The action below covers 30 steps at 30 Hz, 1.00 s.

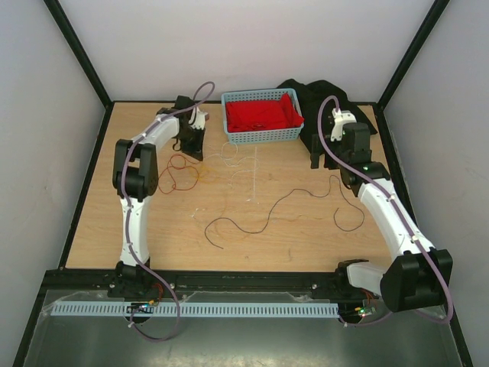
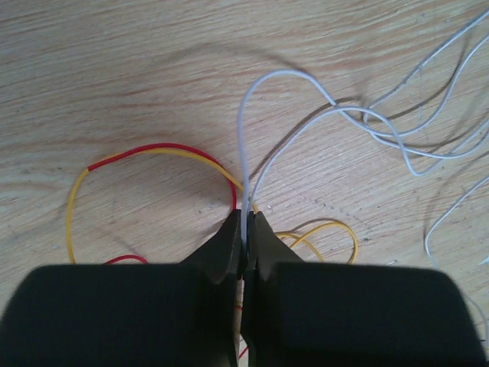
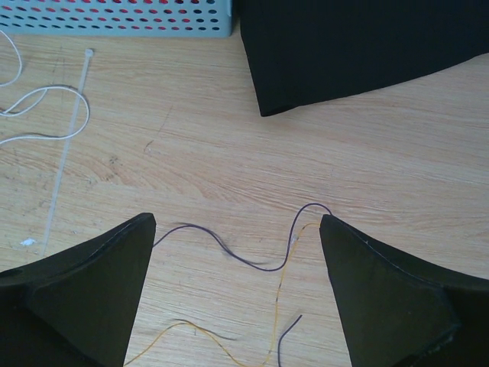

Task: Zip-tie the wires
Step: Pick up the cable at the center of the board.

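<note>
Nearly straight, the zip tie lies flat, head toward the basket

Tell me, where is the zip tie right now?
In the right wrist view the zip tie lies flat on the wooden table at the left, its head near the blue basket, beside loops of white wire.
</note>
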### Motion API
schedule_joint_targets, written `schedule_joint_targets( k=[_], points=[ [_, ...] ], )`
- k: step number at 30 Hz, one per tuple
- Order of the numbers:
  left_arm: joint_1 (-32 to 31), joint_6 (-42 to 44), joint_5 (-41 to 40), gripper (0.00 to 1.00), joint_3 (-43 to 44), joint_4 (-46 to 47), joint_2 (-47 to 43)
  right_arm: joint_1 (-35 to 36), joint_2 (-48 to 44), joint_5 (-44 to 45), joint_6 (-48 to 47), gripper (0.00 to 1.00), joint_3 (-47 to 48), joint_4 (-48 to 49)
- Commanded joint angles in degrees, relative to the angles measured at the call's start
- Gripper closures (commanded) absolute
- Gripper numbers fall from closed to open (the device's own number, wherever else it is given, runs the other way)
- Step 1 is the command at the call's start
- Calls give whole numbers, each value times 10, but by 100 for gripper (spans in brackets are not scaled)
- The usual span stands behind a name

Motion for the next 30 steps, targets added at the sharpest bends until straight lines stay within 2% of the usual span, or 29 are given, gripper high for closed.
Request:
schedule_joint_targets(
  k=[1,8,13,16,20,26,30],
  points=[
    [3,15,17,100,30,-5,-25,-1,2,-8,13,0,27,14],
    [6,33,28,100,31,-5,-153,0,5,-59,30,0,32,20],
    [11,32,39,100,43,-4,-248,1,3,-151,64,1,18,65],
    [13,22,79,100,56,-5,-294,5,-7,-194,138,1,-5,135],
    [13,-5,141,100,76,-4,-338,28,-40,-222,221,1,-58,306],
    [4,-49,229,100,85,-3,-381,99,-8,-268,244,1,-20,446],
    [-13,-62,236,100,71,-1,-407,145,41,-296,264,1,7,507]
  ],
)
